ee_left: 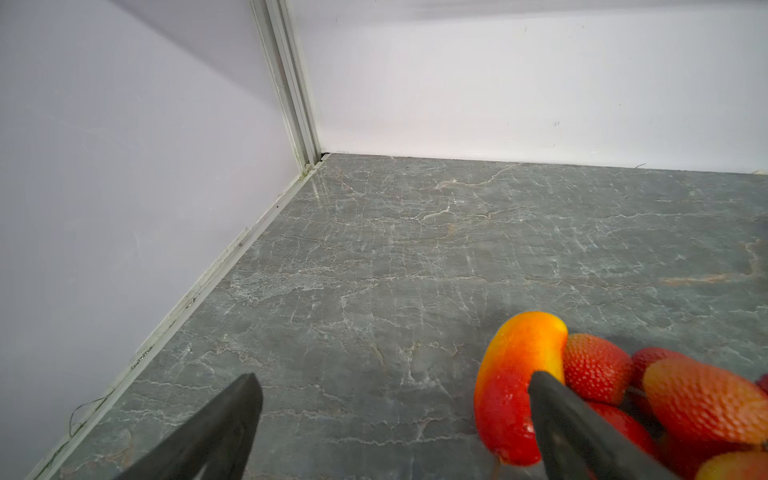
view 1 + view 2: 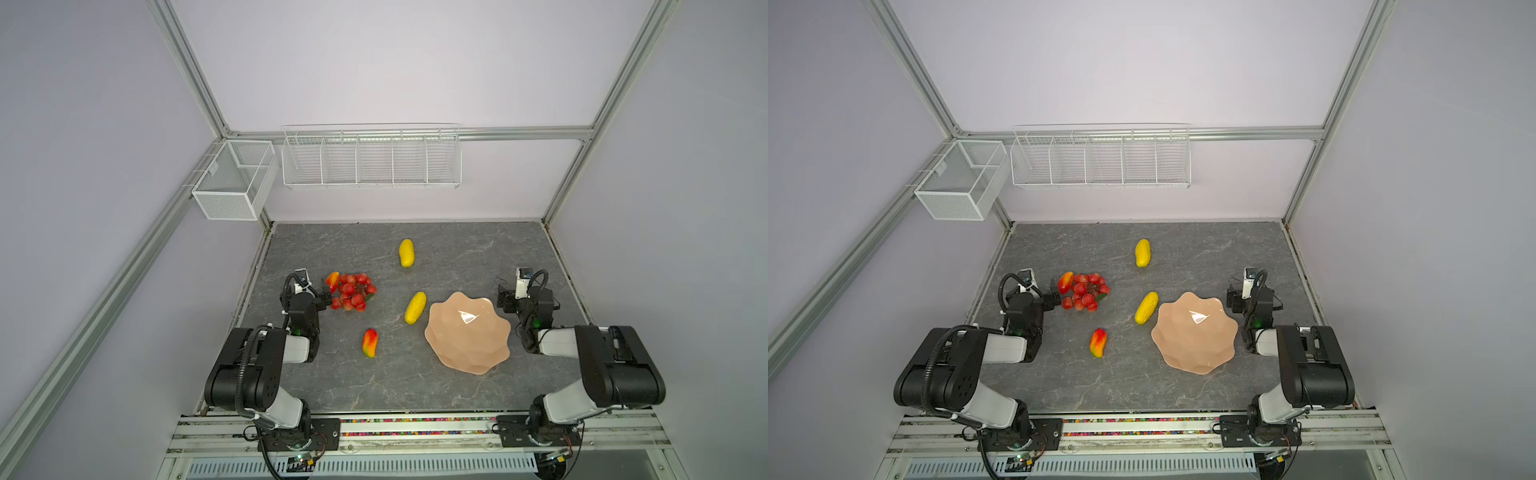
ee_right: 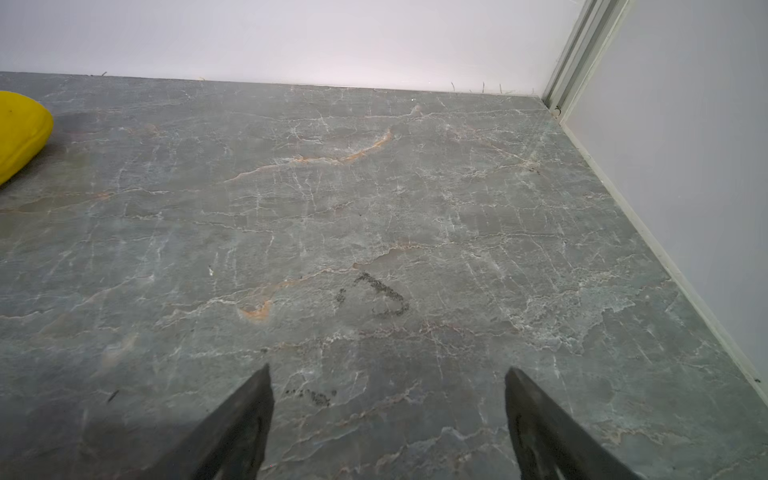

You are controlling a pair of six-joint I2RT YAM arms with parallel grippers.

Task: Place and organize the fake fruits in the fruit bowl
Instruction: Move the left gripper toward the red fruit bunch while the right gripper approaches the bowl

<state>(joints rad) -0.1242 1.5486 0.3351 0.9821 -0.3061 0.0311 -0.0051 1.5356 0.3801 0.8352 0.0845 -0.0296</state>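
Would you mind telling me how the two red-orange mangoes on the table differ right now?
The far mango touches the lychees; the near mango lies alone on the table. The far mango sits at a fingertip of the open left gripper; no gripper is near the near mango. The near mango shows a green end; the far mango shows none. Both are glossy and outside the bowl.
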